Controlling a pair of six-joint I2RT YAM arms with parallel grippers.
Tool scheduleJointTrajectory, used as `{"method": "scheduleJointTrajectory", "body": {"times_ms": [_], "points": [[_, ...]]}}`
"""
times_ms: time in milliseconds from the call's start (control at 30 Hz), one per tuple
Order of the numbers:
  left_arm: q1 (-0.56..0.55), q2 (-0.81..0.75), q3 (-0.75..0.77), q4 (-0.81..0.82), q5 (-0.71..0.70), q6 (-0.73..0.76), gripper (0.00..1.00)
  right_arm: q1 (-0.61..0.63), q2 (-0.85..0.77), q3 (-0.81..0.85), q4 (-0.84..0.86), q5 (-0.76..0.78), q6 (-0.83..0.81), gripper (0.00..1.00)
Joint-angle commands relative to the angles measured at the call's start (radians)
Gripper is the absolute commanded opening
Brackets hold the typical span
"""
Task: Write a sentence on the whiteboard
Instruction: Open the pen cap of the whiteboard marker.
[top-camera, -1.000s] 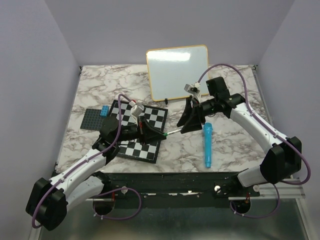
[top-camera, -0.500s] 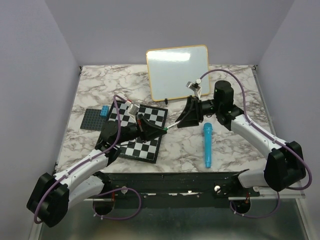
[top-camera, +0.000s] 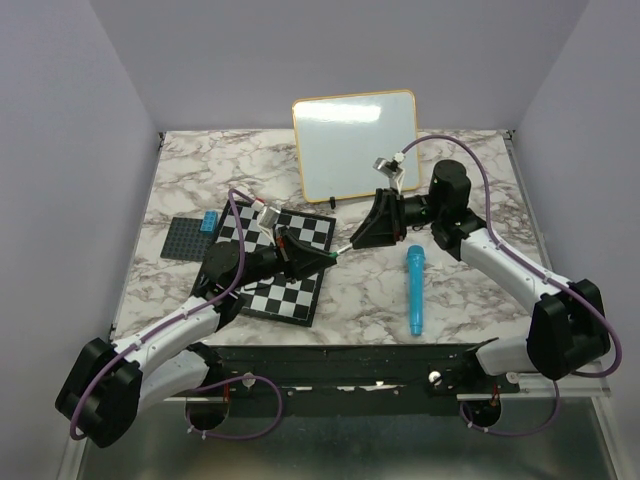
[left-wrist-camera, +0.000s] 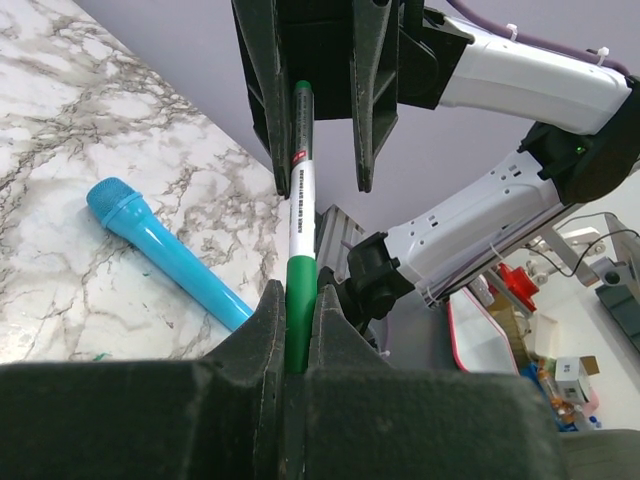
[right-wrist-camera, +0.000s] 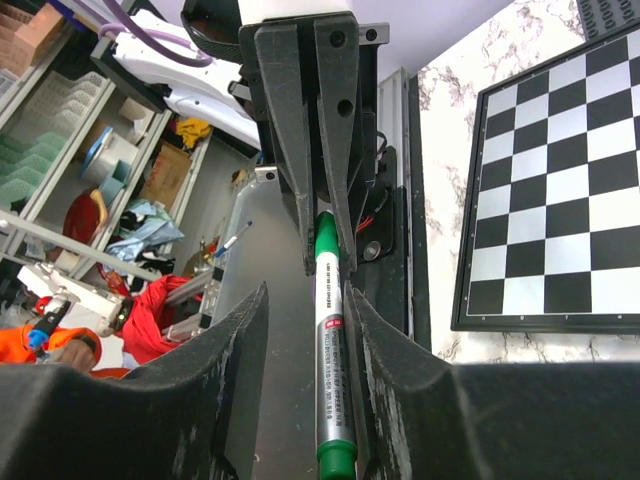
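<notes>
The whiteboard (top-camera: 355, 145) stands upright at the back of the table, its white face blank; no sentence shows on it. A green-and-white marker (top-camera: 340, 251) hangs level above the table between both grippers. My left gripper (top-camera: 322, 260) is shut on its green end (left-wrist-camera: 299, 300). My right gripper (top-camera: 358, 243) faces it from the other side. Its jaws stand apart around the marker's white barrel (right-wrist-camera: 330, 350). The barrel lies against one finger (right-wrist-camera: 385, 380), with a gap to the other.
A blue toy microphone (top-camera: 413, 290) lies on the marble table to the right of the grippers. A checkered board (top-camera: 275, 265) sits under the left arm. A dark grey plate (top-camera: 185, 240) with a blue brick (top-camera: 210, 221) lies at the left.
My right gripper has moved left onto the marker's free end and its jaws have narrowed around the barrel. The left gripper keeps its hold and has shifted slightly.
</notes>
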Motion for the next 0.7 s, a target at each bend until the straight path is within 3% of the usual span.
{"method": "scheduleJointTrajectory", "body": {"times_ms": [0, 267, 667], "points": [[-0.005, 0.005, 0.005, 0.031, -0.037, 0.003, 0.0, 0.01, 0.013, 0.008, -0.039, 0.0, -0.044, 0.4], [-0.005, 0.001, 0.02, -0.018, -0.018, 0.027, 0.0, 0.015, 0.024, 0.048, -0.177, -0.02, -0.18, 0.37], [-0.005, 0.007, 0.045, -0.078, 0.022, 0.052, 0.0, 0.016, 0.025, 0.048, -0.189, -0.036, -0.211, 0.33]]}}
